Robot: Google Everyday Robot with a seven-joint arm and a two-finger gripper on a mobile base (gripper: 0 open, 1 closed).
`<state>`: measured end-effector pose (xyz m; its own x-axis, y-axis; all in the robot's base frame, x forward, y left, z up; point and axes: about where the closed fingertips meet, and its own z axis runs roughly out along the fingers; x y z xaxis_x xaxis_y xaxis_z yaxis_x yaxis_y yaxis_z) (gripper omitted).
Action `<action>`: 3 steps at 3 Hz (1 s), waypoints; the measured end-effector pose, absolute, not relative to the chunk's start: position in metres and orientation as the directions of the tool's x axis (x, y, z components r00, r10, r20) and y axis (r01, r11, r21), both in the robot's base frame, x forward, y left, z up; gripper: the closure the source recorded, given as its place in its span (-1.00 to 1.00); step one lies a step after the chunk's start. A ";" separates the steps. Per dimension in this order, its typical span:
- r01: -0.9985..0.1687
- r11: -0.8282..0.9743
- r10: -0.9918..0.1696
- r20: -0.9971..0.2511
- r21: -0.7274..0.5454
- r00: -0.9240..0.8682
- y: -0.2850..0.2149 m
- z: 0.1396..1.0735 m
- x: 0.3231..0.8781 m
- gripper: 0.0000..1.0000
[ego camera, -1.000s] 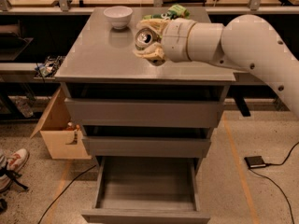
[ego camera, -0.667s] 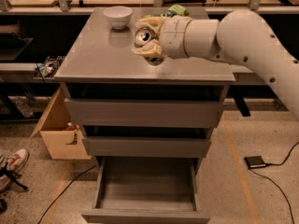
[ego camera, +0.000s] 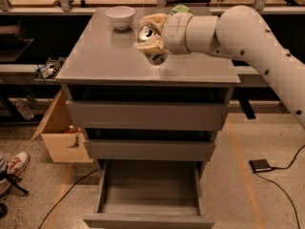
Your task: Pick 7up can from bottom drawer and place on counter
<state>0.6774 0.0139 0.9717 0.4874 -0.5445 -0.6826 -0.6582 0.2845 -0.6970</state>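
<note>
My gripper (ego camera: 149,36) reaches in from the right over the counter (ego camera: 105,61), the glossy grey top of the drawer cabinet. It is shut on the 7up can (ego camera: 150,43), whose silver pull-tab top tilts toward the camera. The can hangs over the middle of the counter, its lower end close to the surface; I cannot tell if it touches. The bottom drawer (ego camera: 148,190) stands pulled out below, with nothing showing inside.
A white bowl (ego camera: 120,17) sits at the counter's back left. A green crinkled bag (ego camera: 180,8) peeks out behind the arm. The two upper drawers (ego camera: 143,116) are nearly shut. A cardboard box (ego camera: 59,132) stands left of the cabinet; a small black device (ego camera: 260,165) and cables lie on the floor.
The gripper with the can has moved a little to the left and farther back over the counter. The rest has stayed put.
</note>
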 end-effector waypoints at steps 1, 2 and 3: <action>-0.677 0.351 -0.520 -0.736 -0.647 0.433 0.010 0.969 0.693 1.00; -0.689 0.417 -0.503 -0.782 -0.593 0.368 0.001 0.965 0.705 1.00; -0.698 0.466 -0.486 -0.817 -0.543 0.311 -0.007 0.960 0.714 1.00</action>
<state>0.7144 -0.0066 0.9604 0.3110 -0.4863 -0.8166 -0.6983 0.4659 -0.5434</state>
